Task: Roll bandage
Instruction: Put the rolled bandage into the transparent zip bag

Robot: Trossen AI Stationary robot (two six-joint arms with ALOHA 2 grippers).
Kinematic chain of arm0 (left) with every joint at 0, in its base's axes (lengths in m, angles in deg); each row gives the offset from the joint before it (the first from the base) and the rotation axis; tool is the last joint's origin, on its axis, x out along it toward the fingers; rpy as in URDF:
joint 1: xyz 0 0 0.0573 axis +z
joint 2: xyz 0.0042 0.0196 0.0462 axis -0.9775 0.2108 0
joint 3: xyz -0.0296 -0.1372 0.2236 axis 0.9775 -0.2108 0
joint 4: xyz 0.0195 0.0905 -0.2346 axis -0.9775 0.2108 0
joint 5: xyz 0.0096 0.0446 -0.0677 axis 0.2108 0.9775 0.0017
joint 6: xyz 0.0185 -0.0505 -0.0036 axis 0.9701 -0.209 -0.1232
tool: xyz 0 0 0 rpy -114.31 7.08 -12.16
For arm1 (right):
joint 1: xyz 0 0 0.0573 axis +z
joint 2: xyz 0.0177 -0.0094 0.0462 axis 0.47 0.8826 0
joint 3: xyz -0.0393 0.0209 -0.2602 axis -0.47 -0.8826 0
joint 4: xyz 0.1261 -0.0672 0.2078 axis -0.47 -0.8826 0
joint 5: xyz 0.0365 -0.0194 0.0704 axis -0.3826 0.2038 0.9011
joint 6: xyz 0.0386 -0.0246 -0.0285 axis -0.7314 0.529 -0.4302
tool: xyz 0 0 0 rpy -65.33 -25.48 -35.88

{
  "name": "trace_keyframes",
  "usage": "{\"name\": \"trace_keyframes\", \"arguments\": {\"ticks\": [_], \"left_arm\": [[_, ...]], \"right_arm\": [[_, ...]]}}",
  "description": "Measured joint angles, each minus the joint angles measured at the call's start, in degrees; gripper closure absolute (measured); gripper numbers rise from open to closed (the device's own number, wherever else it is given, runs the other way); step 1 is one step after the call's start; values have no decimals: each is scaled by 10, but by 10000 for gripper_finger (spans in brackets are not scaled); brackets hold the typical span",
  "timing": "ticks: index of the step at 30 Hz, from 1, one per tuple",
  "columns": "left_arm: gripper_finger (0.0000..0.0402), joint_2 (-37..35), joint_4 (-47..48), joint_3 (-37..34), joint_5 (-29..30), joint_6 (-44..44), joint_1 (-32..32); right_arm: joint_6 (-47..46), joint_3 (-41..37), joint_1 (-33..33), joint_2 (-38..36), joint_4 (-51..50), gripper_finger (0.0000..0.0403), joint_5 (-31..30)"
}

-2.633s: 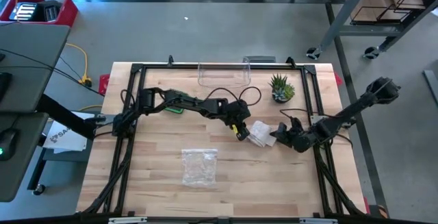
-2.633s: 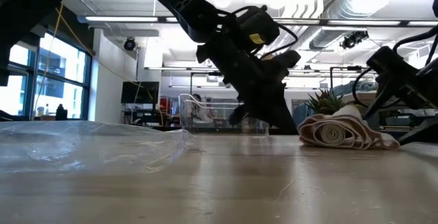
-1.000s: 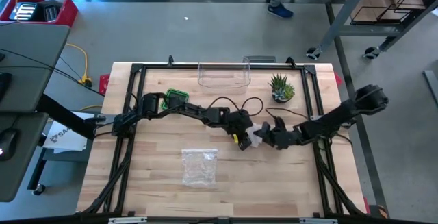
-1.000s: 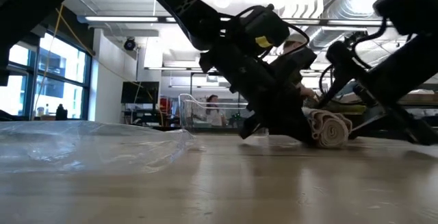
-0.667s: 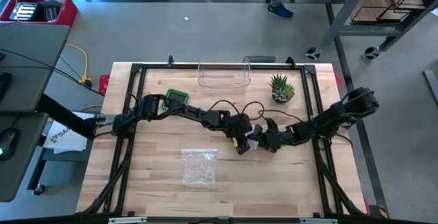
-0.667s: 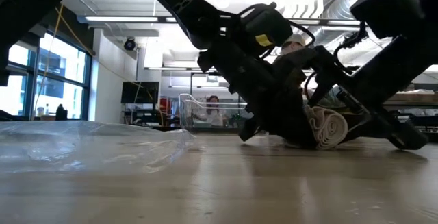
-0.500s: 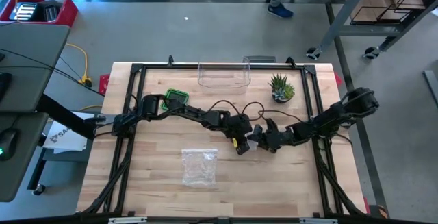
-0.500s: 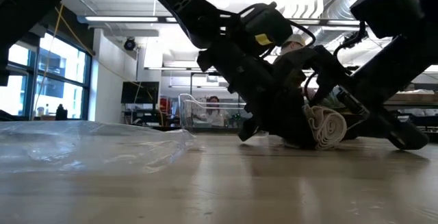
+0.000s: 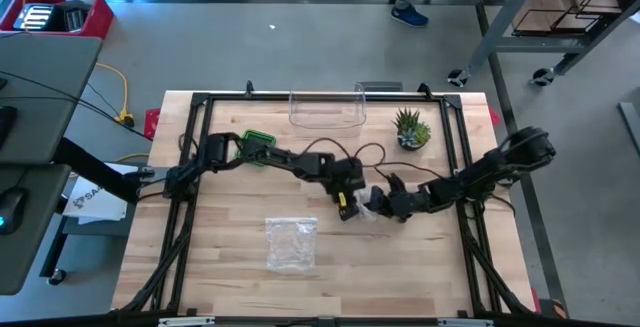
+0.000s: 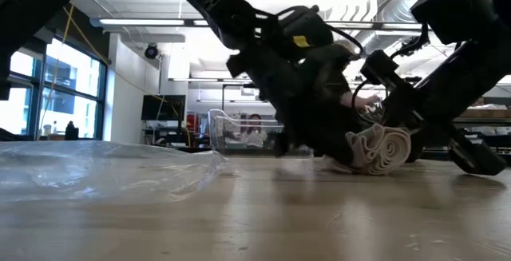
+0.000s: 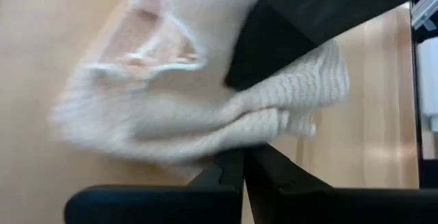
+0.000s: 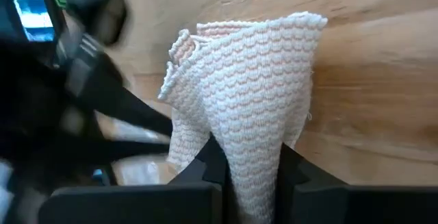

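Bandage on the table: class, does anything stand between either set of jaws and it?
Nothing visible does. The right gripper is already shut on the bandage, and the left gripper, its jaws shut, lies right against the cloth on the wooden table.

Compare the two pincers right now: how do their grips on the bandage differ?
The right pincer is clamped on a fold of the bandage, cloth standing up between its fingers. The left pincer is shut with its fingers together; the bandage lies just beyond its tips, not visibly between them. From above, left comes from the bandage's left, right from its right. Both are low at the table.
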Motion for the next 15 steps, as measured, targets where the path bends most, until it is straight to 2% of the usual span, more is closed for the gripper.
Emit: {"name": "trace_keyframes", "arguments": {"ticks": [9, 12, 15], "left_arm": [[401, -70, 191, -7, 29, 152, 61], [401, -131, 181, -76, 27, 165, 76], [401, -220, 112, -197, 27, 125, 81]], "right_arm": [[24, -2, 0, -72, -81, 367, -24], [43, -2, 0, -105, -78, 367, -49], [78, -2, 0, -139, -75, 367, -68]]}}
